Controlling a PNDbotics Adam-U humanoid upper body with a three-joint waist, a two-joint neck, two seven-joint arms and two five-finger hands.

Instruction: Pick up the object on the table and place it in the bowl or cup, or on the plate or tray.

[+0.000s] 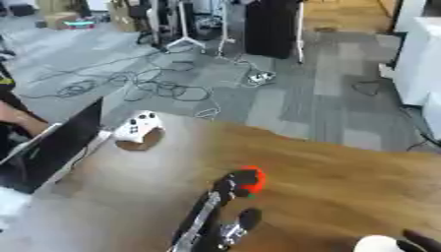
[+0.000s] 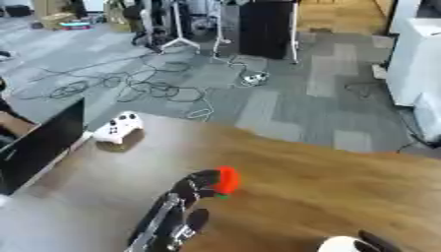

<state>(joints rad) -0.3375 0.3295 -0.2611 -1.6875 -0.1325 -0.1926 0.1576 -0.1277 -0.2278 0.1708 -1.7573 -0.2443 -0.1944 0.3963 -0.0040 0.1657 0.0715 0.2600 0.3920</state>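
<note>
A small red object (image 1: 252, 177) with a bit of green beneath it rests on the middle of the wooden table (image 1: 344, 187). My left hand (image 1: 229, 187) is reaching for it, and the black and silver arm rises from the bottom edge. A white rounded vessel (image 1: 377, 244) shows at the bottom right, partly cut off. A dark shape beside it appears to be my right hand (image 2: 375, 240); its fingers cannot be made out.
A white game controller (image 1: 138, 126) rests on a brown ring near the table's far left edge. A black screen (image 1: 53, 147) stands along the left side, with a person's arm (image 1: 19, 120) behind it. Beyond the table lies grey floor with cables (image 1: 155, 86).
</note>
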